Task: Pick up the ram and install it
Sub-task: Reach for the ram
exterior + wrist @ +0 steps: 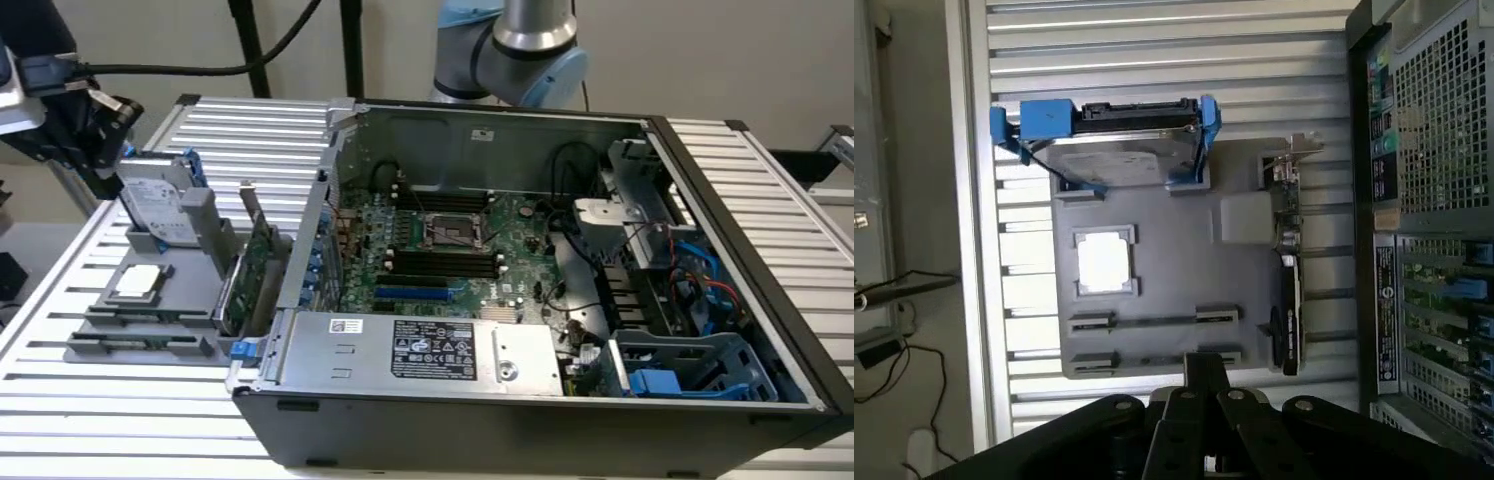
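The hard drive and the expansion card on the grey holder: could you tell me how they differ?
The hard drive is silver with blue rails; the expansion card is green with a metal bracket. The hard drive is a thick block leaning; the expansion card is a thin board standing on edge. Both sit in the grey holder.

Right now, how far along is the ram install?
Nothing looks done: the motherboard's memory slots look empty. In hand: the gripper hovers over the gray tray, where what looks like the ram sits. Left: picking it up and installing it.
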Tool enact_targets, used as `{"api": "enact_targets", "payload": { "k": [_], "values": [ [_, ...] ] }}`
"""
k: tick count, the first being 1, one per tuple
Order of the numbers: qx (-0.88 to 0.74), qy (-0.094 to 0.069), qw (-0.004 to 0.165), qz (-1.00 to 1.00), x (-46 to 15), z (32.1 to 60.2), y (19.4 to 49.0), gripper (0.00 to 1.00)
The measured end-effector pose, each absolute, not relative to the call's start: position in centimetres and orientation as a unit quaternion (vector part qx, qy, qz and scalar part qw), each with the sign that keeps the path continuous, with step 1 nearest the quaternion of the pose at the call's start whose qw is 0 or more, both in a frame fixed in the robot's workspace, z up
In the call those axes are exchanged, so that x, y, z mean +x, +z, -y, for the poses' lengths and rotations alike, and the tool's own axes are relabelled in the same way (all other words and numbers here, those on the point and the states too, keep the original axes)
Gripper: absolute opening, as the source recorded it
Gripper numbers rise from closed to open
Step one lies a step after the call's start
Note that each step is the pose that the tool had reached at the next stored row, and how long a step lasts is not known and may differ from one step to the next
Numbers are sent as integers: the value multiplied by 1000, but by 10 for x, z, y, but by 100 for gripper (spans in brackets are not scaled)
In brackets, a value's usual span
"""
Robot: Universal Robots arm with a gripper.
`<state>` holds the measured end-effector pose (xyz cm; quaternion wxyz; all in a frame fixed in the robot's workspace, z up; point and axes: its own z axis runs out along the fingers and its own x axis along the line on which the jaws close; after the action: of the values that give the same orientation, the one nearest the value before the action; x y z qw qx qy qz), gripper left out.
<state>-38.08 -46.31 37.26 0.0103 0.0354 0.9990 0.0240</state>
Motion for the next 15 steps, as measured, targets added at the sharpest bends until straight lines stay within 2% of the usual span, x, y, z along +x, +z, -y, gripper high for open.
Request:
{"api": "enact_targets", "payload": {
  "k": [6, 15],
  "values": [
    [35, 24, 9, -999, -406, 469, 364, 0],
    [35, 24, 7, -999, -409, 473, 359, 0]
  ]
}}
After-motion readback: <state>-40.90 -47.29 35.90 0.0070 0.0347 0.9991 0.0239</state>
